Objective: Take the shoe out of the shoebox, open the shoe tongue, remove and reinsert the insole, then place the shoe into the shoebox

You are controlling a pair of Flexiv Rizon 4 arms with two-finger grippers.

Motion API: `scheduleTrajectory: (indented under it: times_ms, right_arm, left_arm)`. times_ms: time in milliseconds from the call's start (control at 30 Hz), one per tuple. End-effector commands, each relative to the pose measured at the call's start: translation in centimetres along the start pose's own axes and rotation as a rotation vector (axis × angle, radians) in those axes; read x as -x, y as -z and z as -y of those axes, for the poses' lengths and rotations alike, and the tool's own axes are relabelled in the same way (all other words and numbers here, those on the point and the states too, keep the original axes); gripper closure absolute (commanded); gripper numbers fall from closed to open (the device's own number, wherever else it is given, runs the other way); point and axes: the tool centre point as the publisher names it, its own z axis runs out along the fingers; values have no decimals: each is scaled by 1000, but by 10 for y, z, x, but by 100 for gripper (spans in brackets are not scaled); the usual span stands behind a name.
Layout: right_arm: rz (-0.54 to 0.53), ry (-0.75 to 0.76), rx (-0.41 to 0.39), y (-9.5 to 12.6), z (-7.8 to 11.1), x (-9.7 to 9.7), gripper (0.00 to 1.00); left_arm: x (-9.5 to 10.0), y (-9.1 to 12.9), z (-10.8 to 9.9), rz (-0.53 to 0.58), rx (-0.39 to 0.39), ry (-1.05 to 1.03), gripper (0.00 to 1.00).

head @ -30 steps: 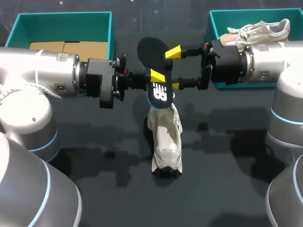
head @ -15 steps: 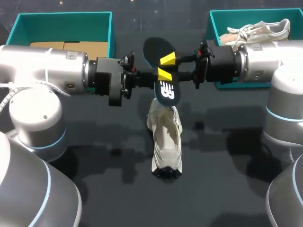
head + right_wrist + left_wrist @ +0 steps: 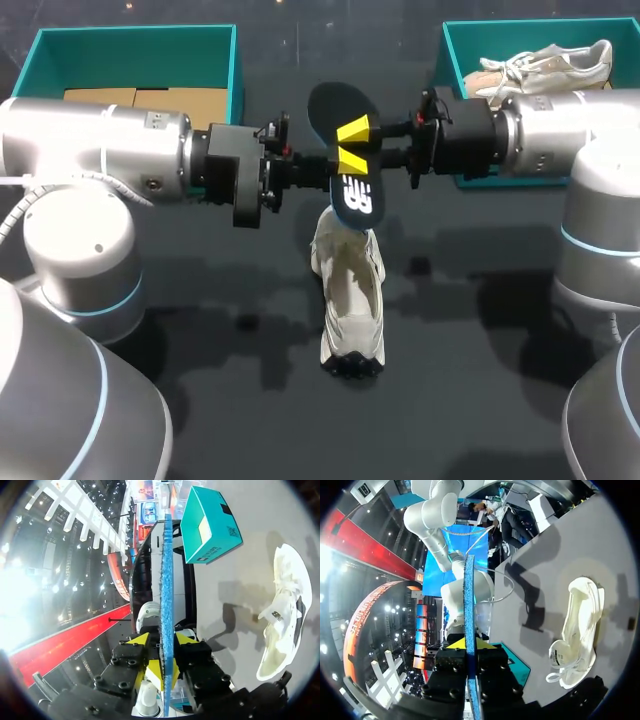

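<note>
A black insole (image 3: 333,105) hangs in the air over the middle of the table, held from the left. My left gripper (image 3: 322,167) comes in from the left and is shut on it. My right gripper (image 3: 352,145) comes from the right, its yellow tips still closing on both faces of the insole. Both wrist views show the insole (image 3: 468,595) (image 3: 166,580) edge-on, blue, between that view's own gripper (image 3: 470,645) (image 3: 162,640). Below it a cream shoe (image 3: 350,295) (image 3: 580,630) (image 3: 285,615) lies on the dark table, its opening upward.
A teal shoebox (image 3: 450,40) at the back right holds a second cream shoe (image 3: 545,62), partly behind my right arm. Another teal box (image 3: 135,35) (image 3: 210,525) at the back left holds brown cardboard (image 3: 150,100).
My right gripper's fingers have closed most of the way from wide apart around the insole. The left arm has carried the insole a little to the right, and the insole's toe end has swung that way too.
</note>
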Motion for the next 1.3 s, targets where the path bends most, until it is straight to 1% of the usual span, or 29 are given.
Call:
scheduleTrajectory:
  times_ms: [33,100,167,300,333,533,567,600,633,833,967,1033,1100,1133,1300]
  right_arm:
    - [-1,1,8,1,3,1,73]
    - [-1,1,8,1,3,2,79]
    - [-2,1,10,1,3,2,88]
    - [-4,1,14,1,3,3,93]
    - [-4,1,14,1,3,3,100]
    - [-3,1,14,1,4,3,100]
    - [-3,1,14,1,4,4,100]
    - [-4,0,13,1,3,4,100]
    - [-5,-1,13,1,4,5,100]
    - [-12,-12,19,5,6,16,100]
    - [-17,-25,16,5,7,25,100]
    - [-11,-32,12,4,8,29,100]
    - [-3,-38,-1,2,11,33,100]
    - [2,-42,-6,1,12,36,100]
    - [2,-42,-6,1,12,36,100]
  left_arm:
    - [-1,0,2,2,6,-3,100]
    - [-1,1,2,2,9,-5,100]
    - [-1,1,2,3,10,-5,100]
    - [-2,1,4,3,6,-5,100]
    - [-2,1,5,3,5,-5,100]
    - [-2,2,8,-1,2,-7,100]
    - [-2,5,10,-2,1,-5,80]
    - [-2,8,11,-2,0,-1,49]
    - [-2,11,12,-3,0,2,0]
    - [-2,46,11,-40,10,19,0]
    - [-2,69,5,-84,20,26,0]
    - [1,80,1,-116,11,16,0]
    - [4,90,-8,-133,64,-8,0]
    - [4,90,-8,-133,64,-8,0]
    - [4,90,-8,-133,64,-8,0]
